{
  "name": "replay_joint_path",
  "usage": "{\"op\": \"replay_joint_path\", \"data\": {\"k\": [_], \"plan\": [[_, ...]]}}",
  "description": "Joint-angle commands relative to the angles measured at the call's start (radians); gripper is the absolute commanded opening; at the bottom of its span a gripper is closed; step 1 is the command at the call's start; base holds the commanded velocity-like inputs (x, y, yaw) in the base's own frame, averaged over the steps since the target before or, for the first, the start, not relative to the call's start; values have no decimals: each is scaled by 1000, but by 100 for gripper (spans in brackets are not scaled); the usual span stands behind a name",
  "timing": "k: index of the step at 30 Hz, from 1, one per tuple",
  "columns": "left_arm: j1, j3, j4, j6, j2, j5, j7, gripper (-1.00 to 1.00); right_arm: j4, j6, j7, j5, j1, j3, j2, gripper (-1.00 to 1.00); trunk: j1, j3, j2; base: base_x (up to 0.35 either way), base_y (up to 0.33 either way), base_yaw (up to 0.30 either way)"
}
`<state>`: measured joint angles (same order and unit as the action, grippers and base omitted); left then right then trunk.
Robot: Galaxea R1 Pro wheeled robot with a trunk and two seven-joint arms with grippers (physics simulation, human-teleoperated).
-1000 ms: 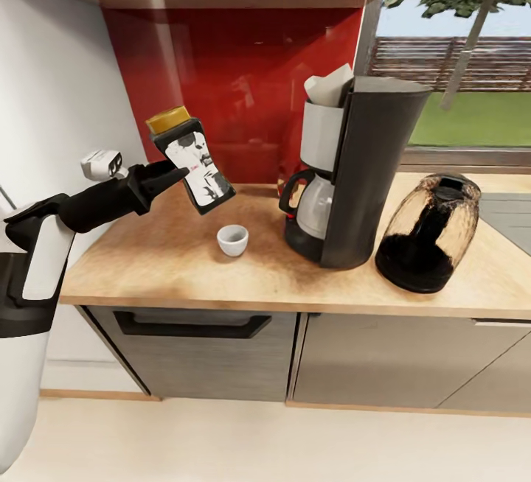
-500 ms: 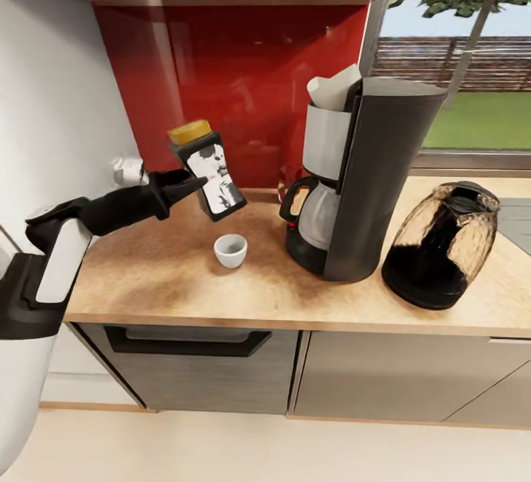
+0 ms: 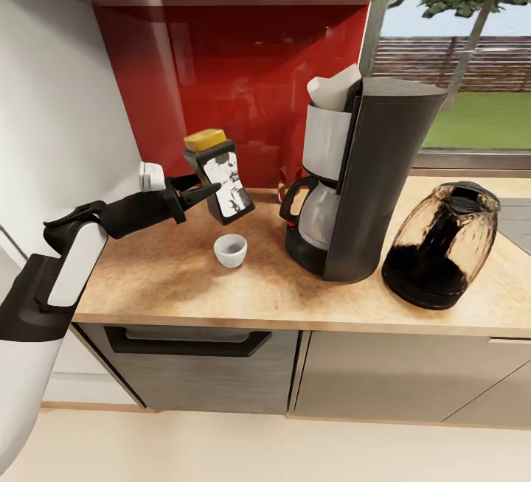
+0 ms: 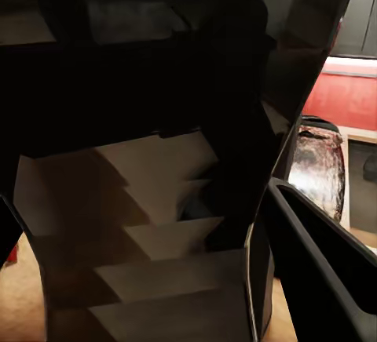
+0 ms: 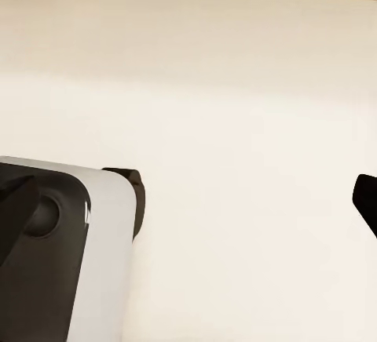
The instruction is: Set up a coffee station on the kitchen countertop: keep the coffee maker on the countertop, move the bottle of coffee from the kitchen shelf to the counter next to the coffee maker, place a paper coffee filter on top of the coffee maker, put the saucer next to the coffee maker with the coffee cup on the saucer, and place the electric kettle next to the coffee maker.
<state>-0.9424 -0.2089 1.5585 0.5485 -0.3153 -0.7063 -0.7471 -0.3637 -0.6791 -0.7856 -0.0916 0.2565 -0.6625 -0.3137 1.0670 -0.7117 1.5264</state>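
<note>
Four task items share the kitchen countertop (image 3: 177, 276) while the bottle of coffee (image 3: 220, 183) hangs above its back left part, tilted, clamped between the fingers of the left claw (image 3: 210, 189), which reaches in from the left edge. The jar's yellow lid points up and to the left and its labelled face turns toward the front; whether its base touches the wood cannot be told. Just in front of the jar sits the coffee cup (image 3: 230, 250), upright and apart from it. Further toward the right stands the coffee maker (image 3: 365, 176) with the paper coffee filter (image 3: 335, 90) poking out of its white basket. Near the right edge stands the electric kettle (image 3: 436, 245). In the left wrist view the dark jar (image 4: 157, 169) sits right against the camera between the fingers, with the kettle (image 4: 318, 171) beyond it. The right claw is open.
</note>
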Motion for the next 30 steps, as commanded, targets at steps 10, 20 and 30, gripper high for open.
{"op": "replay_joint_path", "data": {"k": [10, 20, 30], "plan": [[-1, -13, 0, 4, -1, 48, 52, -100, -1, -4, -4, -11, 0, -9, 1, 100, 0, -1, 0, 0, 0, 0], [-1, -50, 0, 4, -1, 67, 74, -100, -1, -4, -4, -10, 0, -8, 1, 100, 0, -1, 0, 0, 0, 0], [-1, -50, 4, 4, -1, 67, 74, -100, -1, -4, -4, -11, 0, -8, 1, 100, 0, -1, 0, 82, 0, 0]]}}
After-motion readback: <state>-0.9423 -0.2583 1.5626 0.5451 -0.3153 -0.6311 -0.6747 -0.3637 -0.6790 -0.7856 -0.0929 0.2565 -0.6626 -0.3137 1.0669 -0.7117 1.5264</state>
